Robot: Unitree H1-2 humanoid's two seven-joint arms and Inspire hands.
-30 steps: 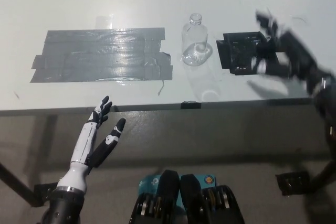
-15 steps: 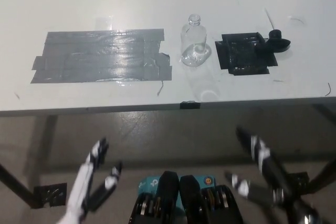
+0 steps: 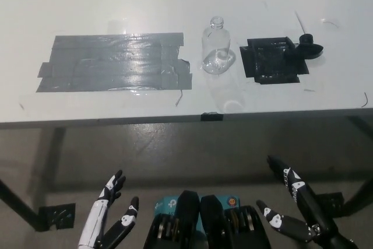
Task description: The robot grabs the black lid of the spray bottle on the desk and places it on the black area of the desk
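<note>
Where grey tape [image 3: 113,62] spreads, bottle [image 3: 217,45] beside.

Single head-mounted view, looking steeply down from above, white desk [image 3: 116,4] filling the upper half, floor below its near edge

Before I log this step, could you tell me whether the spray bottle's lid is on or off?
Off: the spray bottle stands open-necked, and the black lid lies beside it.

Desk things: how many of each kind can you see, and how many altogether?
Clear bottle: 1
Black spray lid: 1
Grey tape patch: 1
Black tape patch: 1
Total: 4
</note>
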